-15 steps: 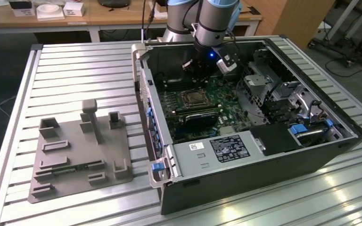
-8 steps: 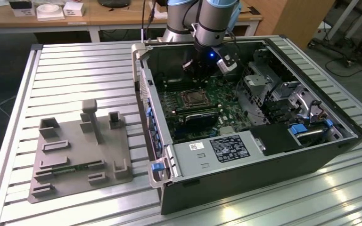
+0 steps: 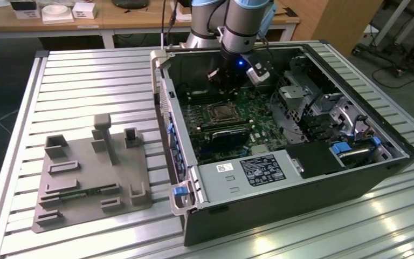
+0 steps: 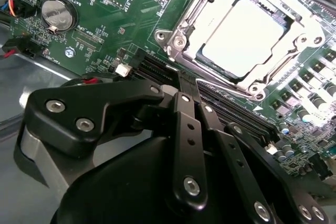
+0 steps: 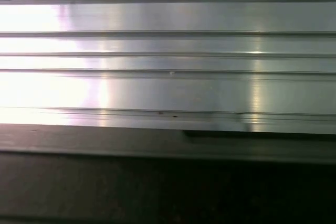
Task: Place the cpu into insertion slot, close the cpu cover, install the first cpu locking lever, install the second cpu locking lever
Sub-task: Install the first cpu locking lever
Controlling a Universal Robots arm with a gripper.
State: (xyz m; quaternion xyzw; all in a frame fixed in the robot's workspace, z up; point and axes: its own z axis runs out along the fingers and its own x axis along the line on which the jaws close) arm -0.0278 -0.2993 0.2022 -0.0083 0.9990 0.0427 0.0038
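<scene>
1. Black linkage bars of the gripper (image 4: 191,129) lie nearest in the second wrist view; they run close together, the jaws are pressed together, and nothing shows held in them
2. Just beyond the gripper lies the socket, with the cpu (image 4: 245,38) seated flat in it, its pale metal top facing up
3. Around the cpu, the cpu cover (image 4: 184,27) appears to lie down over the chip's edges, framing it; whether a locking lever (image 4: 223,83) along the socket's near edge is latched, I cannot tell
4. Judged from this, the work stands at the levers: a lever wants a push from the side and down under its hook, with the tip kept off the cpu's top
5. Close to the socket on the gripper's side run dark memory slots (image 4: 157,69), which leave little room to come in low
6. Farther from the socket sits a coin battery (image 4: 56,14), well clear
7. Seen from the exterior view, the arm reaches into the open computer case (image 3: 192,213) behind the socket; a grey fixture tray (image 3: 84,178) stands outside the case, well apart
</scene>
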